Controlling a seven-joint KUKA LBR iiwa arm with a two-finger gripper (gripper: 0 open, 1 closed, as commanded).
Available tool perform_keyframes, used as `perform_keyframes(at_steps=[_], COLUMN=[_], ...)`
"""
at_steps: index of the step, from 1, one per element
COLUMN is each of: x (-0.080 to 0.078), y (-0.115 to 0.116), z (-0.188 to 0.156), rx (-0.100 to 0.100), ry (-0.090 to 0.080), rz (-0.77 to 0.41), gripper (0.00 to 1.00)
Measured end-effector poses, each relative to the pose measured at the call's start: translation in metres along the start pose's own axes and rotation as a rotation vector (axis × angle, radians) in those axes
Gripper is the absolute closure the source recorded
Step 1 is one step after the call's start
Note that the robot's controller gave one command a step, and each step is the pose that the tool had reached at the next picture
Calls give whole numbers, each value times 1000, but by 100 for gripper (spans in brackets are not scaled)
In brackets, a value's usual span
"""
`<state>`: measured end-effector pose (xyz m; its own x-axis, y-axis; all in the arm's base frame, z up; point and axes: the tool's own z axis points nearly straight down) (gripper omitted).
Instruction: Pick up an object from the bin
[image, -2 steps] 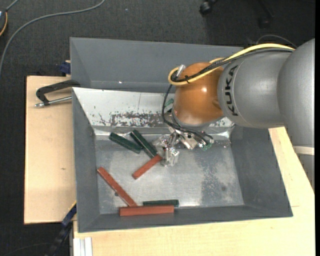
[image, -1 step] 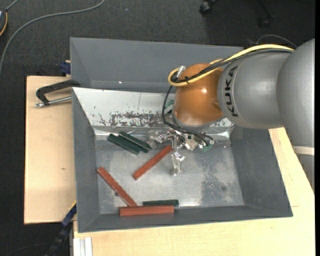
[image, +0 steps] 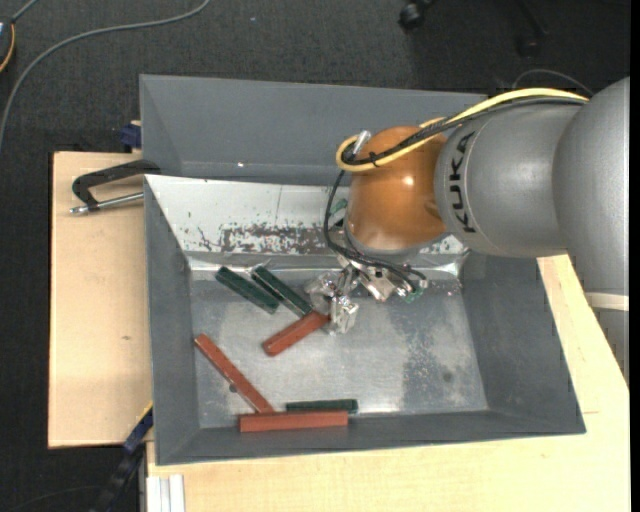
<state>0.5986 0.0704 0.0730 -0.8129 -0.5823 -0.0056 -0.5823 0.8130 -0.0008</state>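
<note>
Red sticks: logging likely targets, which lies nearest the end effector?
The middle red stick, its upper end beside the end effector; the slanted stick and the bottom stick lie farther off.

We look down on the grey metal bin (image: 168, 320) from above and somewhat to one side, facing its far wall, whose inner face spreads broad before us while the near wall shrinks to a narrow band. We sit close: the bin takes most of the width, with a strip of dark floor (image: 250, 40) beyond its far rim. The arm (image: 520, 170) reaches in from our right and seems to hide the bin's far right corner.
</note>
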Motion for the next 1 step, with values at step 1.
perform_keyframes(at_steps=[1], x=[-14], y=[39], z=[-187], rx=[5], ry=[-10], rz=[-2], gripper=[100])
